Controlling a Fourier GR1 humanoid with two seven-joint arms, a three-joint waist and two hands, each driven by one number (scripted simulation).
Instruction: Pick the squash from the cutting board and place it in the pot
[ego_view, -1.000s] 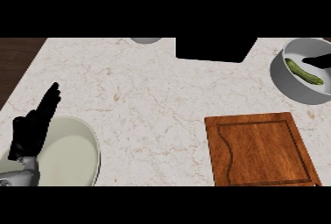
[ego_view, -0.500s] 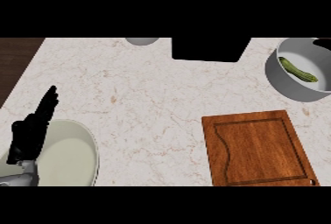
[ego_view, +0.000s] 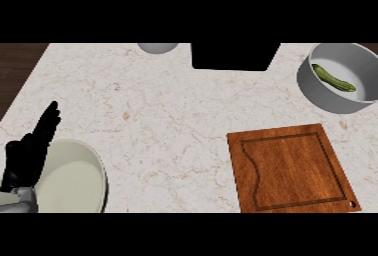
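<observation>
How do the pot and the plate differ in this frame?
The pot is grey with tall walls; the plate is pale cream and shallow. The pot holds the green squash; the plate shows nothing on it. The pot sits at the far right of the counter, the plate at the near left beside the left hand. Both are round.

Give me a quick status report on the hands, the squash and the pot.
Left hand open, resting at the left edge over the plate; right hand out of view. Squash already in the pot. Cutting board bare, nothing in the way.
</observation>
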